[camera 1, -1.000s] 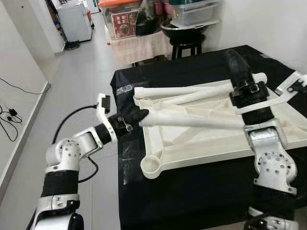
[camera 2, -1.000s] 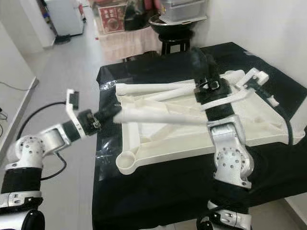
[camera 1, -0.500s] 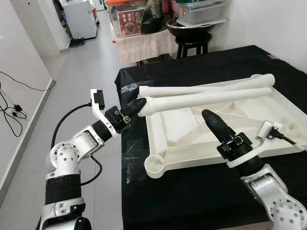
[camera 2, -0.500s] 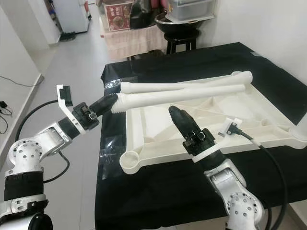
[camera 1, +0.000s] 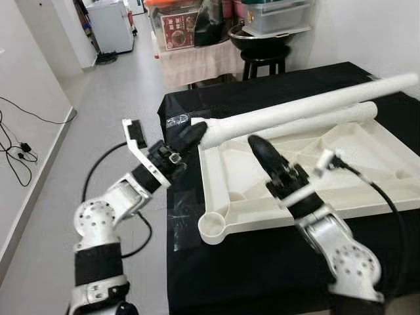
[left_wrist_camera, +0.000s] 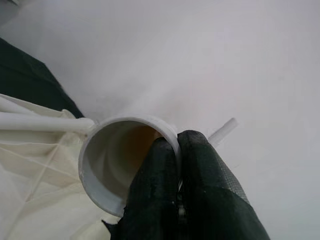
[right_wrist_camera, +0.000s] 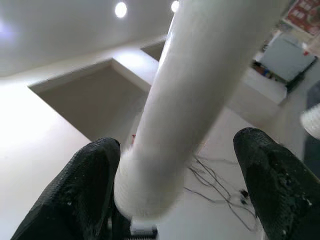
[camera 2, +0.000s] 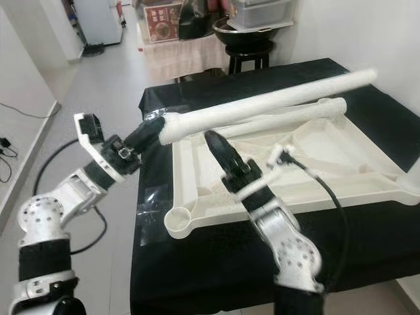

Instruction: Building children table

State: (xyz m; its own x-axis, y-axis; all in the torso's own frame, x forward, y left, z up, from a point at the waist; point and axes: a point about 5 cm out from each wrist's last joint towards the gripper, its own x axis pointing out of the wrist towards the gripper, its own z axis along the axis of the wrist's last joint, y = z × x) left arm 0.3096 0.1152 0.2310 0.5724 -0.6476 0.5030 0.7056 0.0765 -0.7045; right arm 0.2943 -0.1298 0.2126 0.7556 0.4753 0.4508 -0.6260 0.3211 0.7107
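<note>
White plastic table leg (camera 1: 308,108) runs lengthwise left-to-right, raised over the upturned tabletop (camera 1: 367,190) on the black desk (camera 1: 262,275), left claw (camera 1: 193,134) clamped on its open near end, right claw (right_wrist_camera: 175,190) spread apart just under it near that end.

Raised table leg's (camera 1: 308,108) far end in view

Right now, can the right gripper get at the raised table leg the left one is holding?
Probably yes. The right gripper is open just beneath the leg, whose shaft runs between its fingers in the wrist view. The left gripper pinches only the leg's hollow end.
</note>
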